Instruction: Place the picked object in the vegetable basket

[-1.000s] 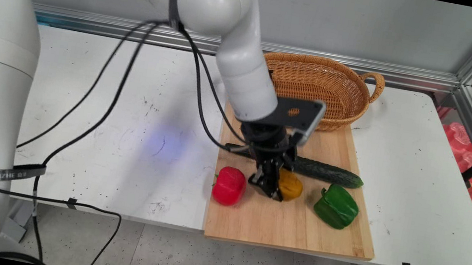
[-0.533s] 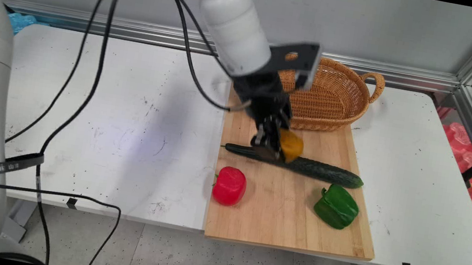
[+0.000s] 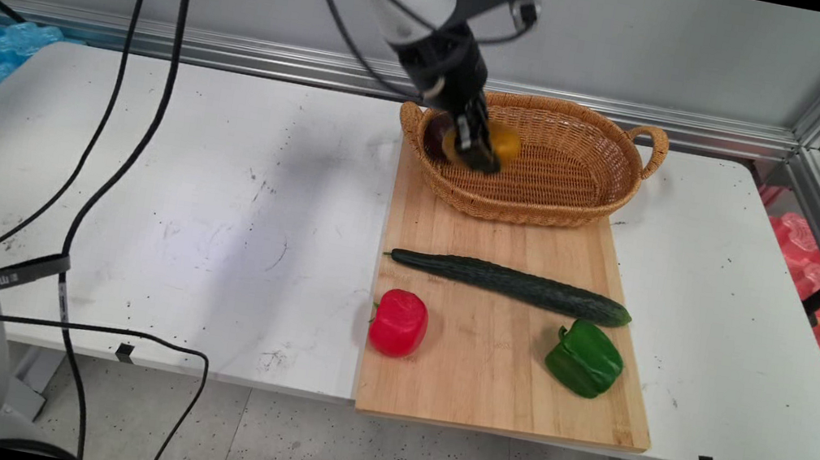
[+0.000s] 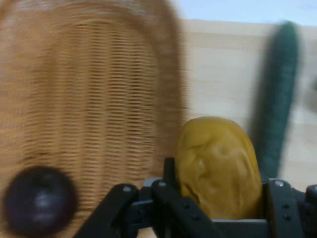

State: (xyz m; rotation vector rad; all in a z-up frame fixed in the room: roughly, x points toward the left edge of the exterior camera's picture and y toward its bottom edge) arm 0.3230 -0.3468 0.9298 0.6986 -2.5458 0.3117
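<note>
— What has the tool point(image 3: 475, 148) got?

— It's pinching a yellow pepper point(image 3: 505, 144) between its two fingers. From the hand's own camera the pepper fills the gap between them, squeezed from both sides.

— And where's that pepper sitting?

— It isn't sitting on anything. It hangs in the grip over the left part of the wicker basket point(image 3: 544, 212), clear of the board. I can't tell how far above the weave it is.

— Anything in the basket?

— One dark round thing point(image 3: 435, 135) at the left end, just beside the tool. The rest of the basket floor looks bare to me, so I'd say the open room is to the right of it.

— Edges to mind?

— The basket's rim on the left and near side, and its handle on the far right. The near wall touches the wooden cutting board point(image 3: 483, 394).

— What's on the board?

— A cucumber point(image 3: 516, 285) lying across it, a red pepper point(image 3: 399, 324) and a green pepper point(image 3: 584, 360) nearer us, all well apart from the tool. Black cables hang over the counter point(image 3: 221, 175) on the left
</note>
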